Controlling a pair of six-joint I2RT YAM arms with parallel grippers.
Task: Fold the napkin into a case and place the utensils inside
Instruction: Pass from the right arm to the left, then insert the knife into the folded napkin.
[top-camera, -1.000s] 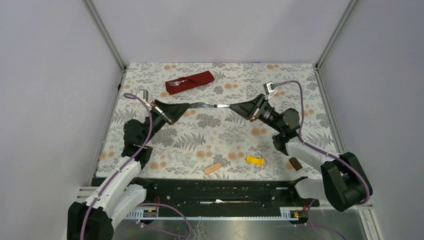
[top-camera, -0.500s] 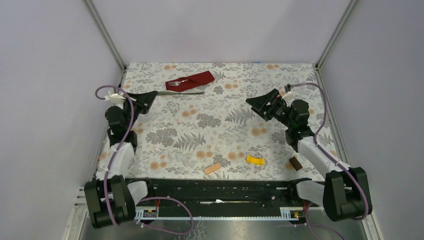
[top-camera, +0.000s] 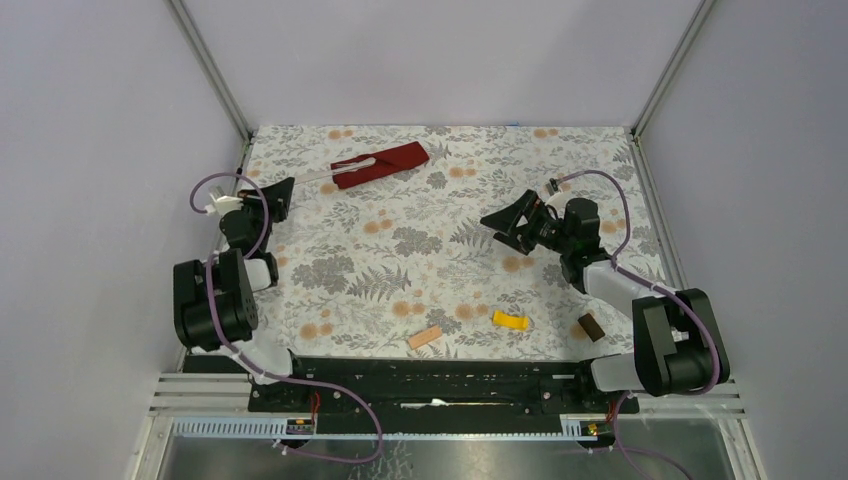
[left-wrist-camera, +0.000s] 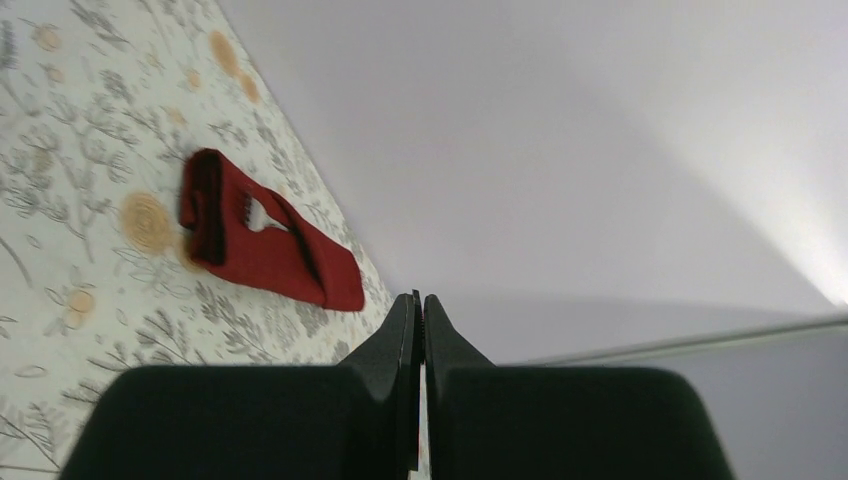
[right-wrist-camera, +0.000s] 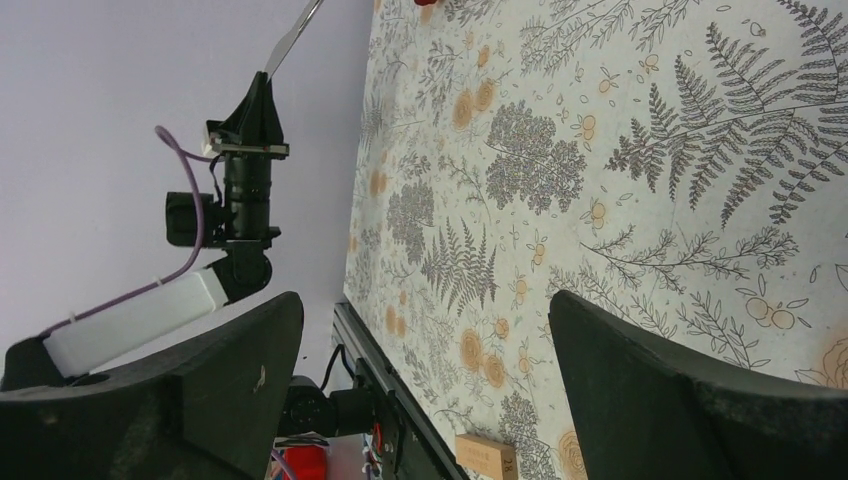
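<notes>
**Napkin** (top-camera: 392, 158): you are looking at a narrow red folded strip, lying aslant in the upper middle of the top view. It is sitting near the table's (top-camera: 400, 275) far edge and the back wall (top-camera: 440, 60).

**Fork** (left-wrist-camera: 258, 213): its tines are showing at one end of the napkin (left-wrist-camera: 285, 258) in the left wrist view. The rest of it is hiding in the fold.

**Knife** (top-camera: 315, 177): your left gripper (top-camera: 288, 185) is clamping one end of it, fingers pressed together. The free end is pointing up and right and reaching the napkin's lower-left end. You cannot tell whether the tip is lying inside the fold or on top. The right wrist view is showing the knife (right-wrist-camera: 293, 30) jutting from that gripper.

**Left gripper**: it is hanging at the left edge of the table, close to the left wall (top-camera: 110, 150).

**Right gripper** (top-camera: 503, 222): it is standing wide open and holding nothing, right of centre and well apart from the napkin. A broad stretch of patterned table is lying between the two grippers.

**Blocks**: a tan block (top-camera: 425, 337), a yellow block (top-camera: 511, 321) and a brown block (top-camera: 590, 327) are lying along the near edge at lower right.
</notes>
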